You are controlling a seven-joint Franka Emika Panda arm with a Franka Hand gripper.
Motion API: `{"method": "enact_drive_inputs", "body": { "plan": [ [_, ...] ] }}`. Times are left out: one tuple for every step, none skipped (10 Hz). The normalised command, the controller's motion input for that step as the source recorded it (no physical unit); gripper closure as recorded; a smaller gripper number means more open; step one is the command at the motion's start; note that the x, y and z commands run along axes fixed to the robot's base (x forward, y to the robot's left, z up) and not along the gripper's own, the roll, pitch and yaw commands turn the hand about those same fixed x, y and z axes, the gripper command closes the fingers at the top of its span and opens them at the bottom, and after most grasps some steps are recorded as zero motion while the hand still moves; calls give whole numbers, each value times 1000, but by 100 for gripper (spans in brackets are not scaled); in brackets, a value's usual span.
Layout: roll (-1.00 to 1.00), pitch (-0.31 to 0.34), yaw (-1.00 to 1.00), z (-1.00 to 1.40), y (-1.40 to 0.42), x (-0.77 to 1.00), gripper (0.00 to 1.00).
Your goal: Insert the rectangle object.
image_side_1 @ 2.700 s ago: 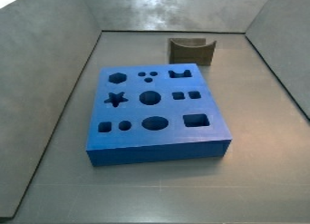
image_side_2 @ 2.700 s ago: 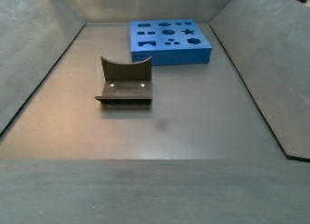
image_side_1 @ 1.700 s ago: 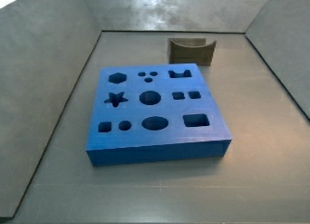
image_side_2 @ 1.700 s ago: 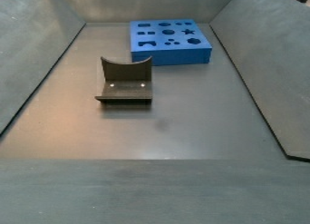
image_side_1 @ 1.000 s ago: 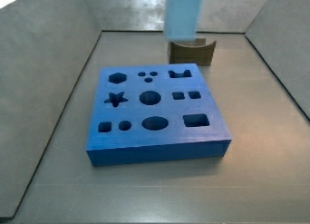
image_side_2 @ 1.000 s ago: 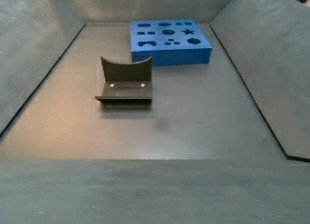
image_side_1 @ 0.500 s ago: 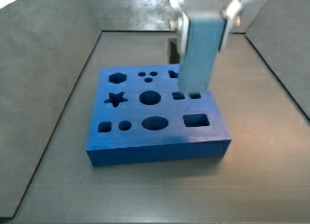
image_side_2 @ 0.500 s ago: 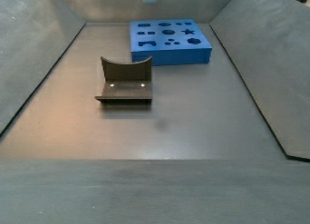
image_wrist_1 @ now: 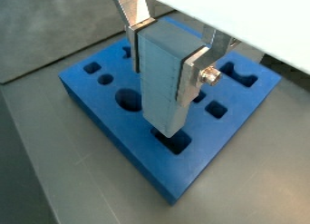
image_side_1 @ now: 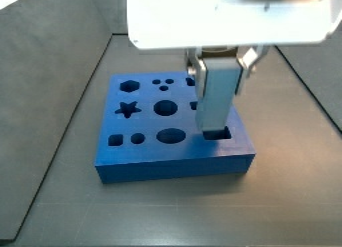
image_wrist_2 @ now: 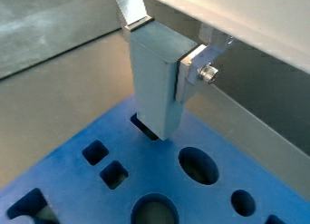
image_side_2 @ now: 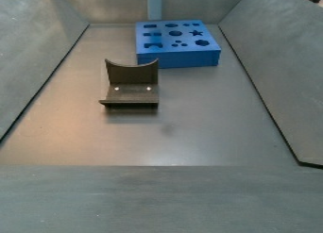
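In a side view the gripper [image_side_1: 218,79] hangs over the near right corner of the blue board [image_side_1: 134,156], its jaws closed on the rectangle object [image_side_1: 215,96], which stands upright with its lower end at the mouth of the large rectangular hole [image_side_1: 218,135] there. The piece reads pale grey-blue under this light, a long oblong block held near its upper part between the silver finger plates. In both wrist views the rectangle object [image_wrist_1: 164,82] points straight down at a dark opening in the board, and its bottom edge seems to be just meeting or just entering that opening; how deep it sits, if at all, cannot be told. The step in hand looks like the insertion itself: the block is carried, upright and lined up over its slot. The next move probably calls for a slow straight descent with the block's faces kept square to the hole's sides, then a release once it is seated. The fixture [image_side_2: 128,85] stands empty on the counter [image_side_2: 177,142], well apart from the board, which lies at the far end in that side view.
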Motion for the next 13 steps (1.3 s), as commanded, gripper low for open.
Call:
{"method": "enact_drive_inputs", "body": {
  "plan": [
    [50,0,-51,-409,-120,257,100],
    [186,16,-14,-366,-71,343,100],
    [213,21,0,-349,0,237,100],
    [191,0,0,-343,0,29,100],
    [176,0,3,-311,14,0,100],
    [203,0,14,-314,71,0,100],
    [163,0,0,-306,143,-103,100],
    [103,-19,0,-334,100,-126,100],
    [69,-11,0,-449,0,0,100],
    [96,-34,0,-683,-91,0,100],
    [71,-73,0,-794,-103,0,100],
    [-14,-99,0,-586,0,0,100],
    [-33,-20,0,-57,0,0,100]
  ]
}}
